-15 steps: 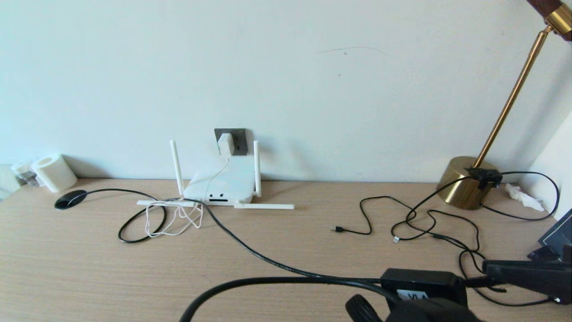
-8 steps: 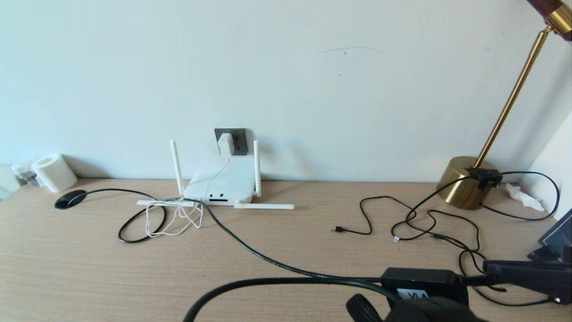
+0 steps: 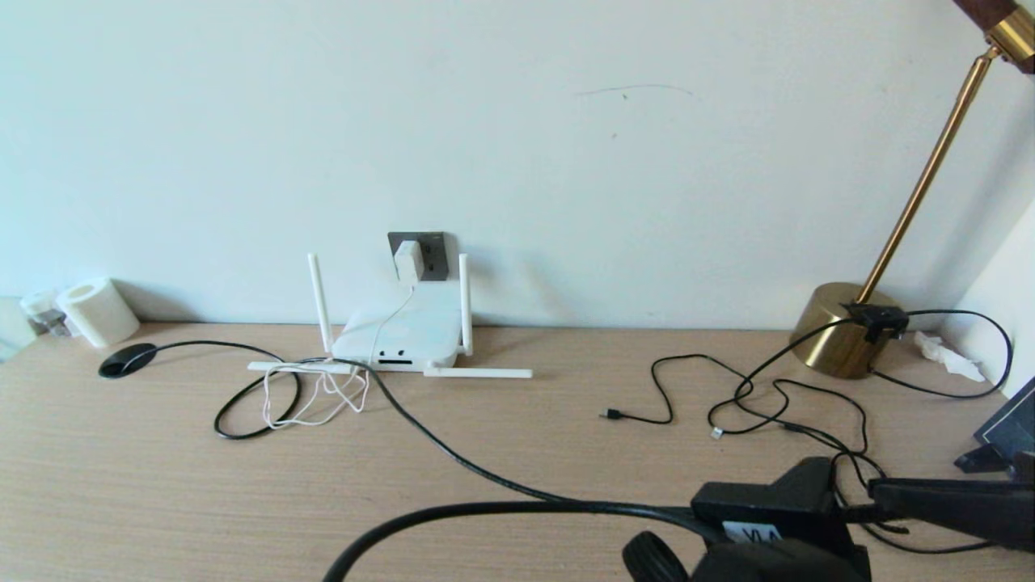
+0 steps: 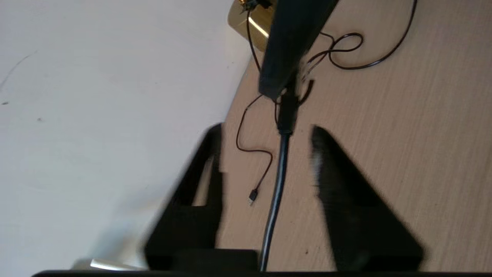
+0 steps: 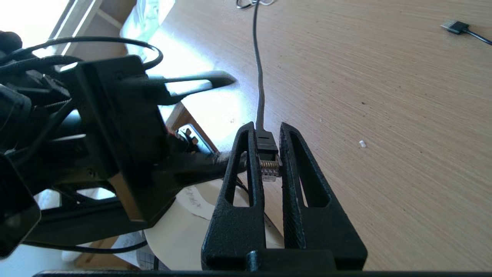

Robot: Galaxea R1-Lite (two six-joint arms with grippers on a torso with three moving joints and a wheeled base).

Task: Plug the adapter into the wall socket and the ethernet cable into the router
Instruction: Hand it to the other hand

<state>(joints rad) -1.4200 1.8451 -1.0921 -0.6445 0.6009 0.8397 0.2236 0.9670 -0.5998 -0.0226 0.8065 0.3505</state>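
The white adapter (image 3: 408, 259) sits in the dark grey wall socket (image 3: 432, 252), its thin cord dropping over the white router (image 3: 398, 331). From the router's front the black ethernet cable (image 3: 453, 456) runs across the desk to the near right. My right gripper (image 3: 877, 490) (image 5: 267, 129) is shut on the cable's boxy connector (image 5: 265, 152), whose clear tip points back between the fingers. My left gripper (image 3: 818, 503) (image 4: 266, 130) stands open just beside it. The cable (image 4: 280, 173) passes between its spread fingers without touching them.
Thin black USB cords (image 3: 687, 388) sprawl at the right, near a brass lamp base (image 3: 841, 327). A white roll (image 3: 97, 311) and a black oval pad (image 3: 127, 360) lie at the far left. A tangle of white cord (image 3: 319, 396) lies before the router.
The left gripper's fingers have spread apart, one now rising into the head view. The right gripper has shifted slightly and keeps hold of the connector.
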